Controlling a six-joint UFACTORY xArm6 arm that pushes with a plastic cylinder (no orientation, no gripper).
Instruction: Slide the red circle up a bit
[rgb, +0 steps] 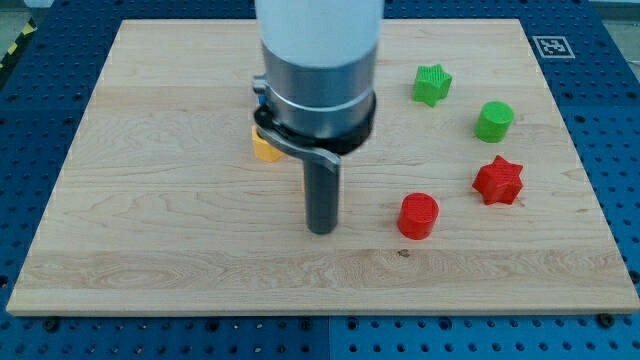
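Observation:
The red circle lies on the wooden board, right of centre and toward the view's bottom. My tip rests on the board to the left of the red circle, with a clear gap between them, at about the same height in the view. A red star lies up and to the right of the red circle.
A green star and a green circle lie at the upper right. A yellow block is mostly hidden behind the arm's body; a bit of blue shows above it. A marker tag sits off the board's top right corner.

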